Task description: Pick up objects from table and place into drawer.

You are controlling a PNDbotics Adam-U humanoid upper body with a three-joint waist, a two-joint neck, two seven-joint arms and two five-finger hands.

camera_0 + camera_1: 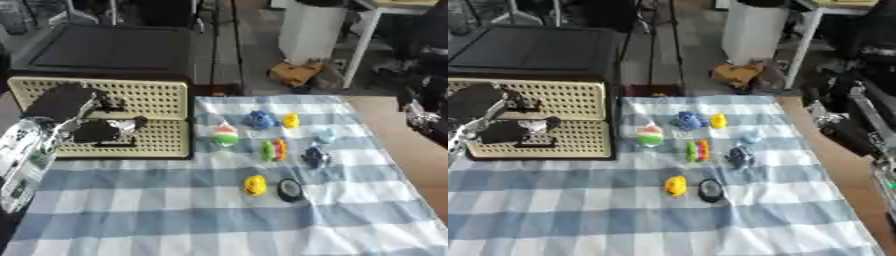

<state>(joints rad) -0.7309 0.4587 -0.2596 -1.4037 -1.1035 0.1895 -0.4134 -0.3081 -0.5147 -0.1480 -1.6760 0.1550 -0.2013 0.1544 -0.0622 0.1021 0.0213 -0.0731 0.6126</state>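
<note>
Hovering in front of the cream perforated drawer [149, 100], your left hand [92, 131] comes in from the left side of the view, with the black forearm and the silver joints behind it. You cannot tell from these pictures if its fingers are curled or straight, and you cannot tell if it has something in it; only dark shapes show over the lower half of the drawer. The drawer sits just at the left edge of the blue and white checked cloth [175, 220], directly behind the hand. All the small objects are to the right of the hand, on the cloth, well apart from it. Nearest to the hand is a round toy with red, white and green bands [225, 135]. Further right from it are a blue toy [259, 119] and, just beside that, a small yellow toy [290, 120]. Below these lies a green and orange striped piece [274, 149], then a pale blue piece [325, 135] and a dark blue piece [314, 157]. Closest to you, a yellow duck [255, 185] stands just beside a black round object [290, 189]. Your right arm [850, 135] shows at the right edge, beyond the cloth; its hand is not clear to see.
</note>
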